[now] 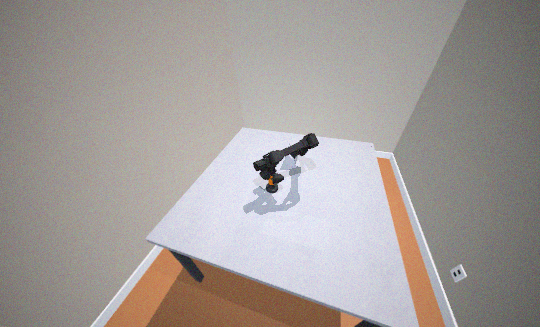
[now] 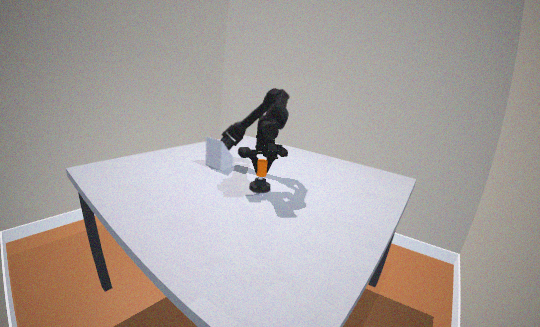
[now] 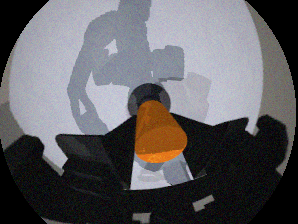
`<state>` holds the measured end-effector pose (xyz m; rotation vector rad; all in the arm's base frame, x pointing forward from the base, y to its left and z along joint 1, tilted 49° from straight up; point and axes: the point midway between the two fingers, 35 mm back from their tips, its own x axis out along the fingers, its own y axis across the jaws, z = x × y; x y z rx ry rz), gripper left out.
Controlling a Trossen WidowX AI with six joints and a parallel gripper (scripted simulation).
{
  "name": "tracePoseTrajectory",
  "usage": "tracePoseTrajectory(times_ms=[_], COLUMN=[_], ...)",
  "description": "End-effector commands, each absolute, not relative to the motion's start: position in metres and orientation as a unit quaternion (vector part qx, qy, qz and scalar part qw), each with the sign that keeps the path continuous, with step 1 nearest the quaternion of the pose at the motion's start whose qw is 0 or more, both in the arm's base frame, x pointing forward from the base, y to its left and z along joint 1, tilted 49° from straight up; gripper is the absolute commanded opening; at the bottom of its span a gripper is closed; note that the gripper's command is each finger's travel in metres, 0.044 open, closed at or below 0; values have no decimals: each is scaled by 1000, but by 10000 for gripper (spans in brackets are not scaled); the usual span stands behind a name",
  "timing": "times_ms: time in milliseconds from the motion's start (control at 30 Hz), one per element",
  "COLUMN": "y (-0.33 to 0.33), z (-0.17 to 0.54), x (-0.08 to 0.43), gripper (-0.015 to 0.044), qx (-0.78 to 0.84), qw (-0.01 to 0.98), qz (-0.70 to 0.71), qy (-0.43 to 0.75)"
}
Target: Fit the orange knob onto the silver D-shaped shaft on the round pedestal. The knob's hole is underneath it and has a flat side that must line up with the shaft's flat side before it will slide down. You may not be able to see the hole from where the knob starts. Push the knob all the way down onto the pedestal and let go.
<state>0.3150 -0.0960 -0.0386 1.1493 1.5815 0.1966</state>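
Note:
The orange knob (image 1: 271,181) (image 2: 262,168) (image 3: 160,137) is upright between the fingers of my gripper (image 1: 271,179) (image 2: 262,170) (image 3: 152,116), which is shut on it. The dark round pedestal (image 1: 272,189) (image 2: 260,187) (image 3: 165,95) stands on the table directly below. In the exterior view the knob's lower end is just above the pedestal's raised centre, with a thin pale sliver between them. In the wrist view the knob's narrow far end overlaps the pedestal's near part. The shaft's flat side and the knob's hole are hidden, so their alignment cannot be told.
The white table (image 1: 310,229) (image 2: 200,229) carries the arm. A pale block (image 2: 218,154) stands by the arm's base, behind and left of the pedestal in the exterior view. The arm's shadow falls across the table around the pedestal.

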Motion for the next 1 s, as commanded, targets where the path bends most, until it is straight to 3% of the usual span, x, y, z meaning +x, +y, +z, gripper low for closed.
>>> tracePoseTrajectory(times_ms=[0,567,967], y=[-96,-98,-98], z=[-39,-36,-37], x=[315,311,314], gripper=[0,0,0], qx=[488,488,543], qw=[555,555,501], qz=[82,82,12], qy=[669,669,674])
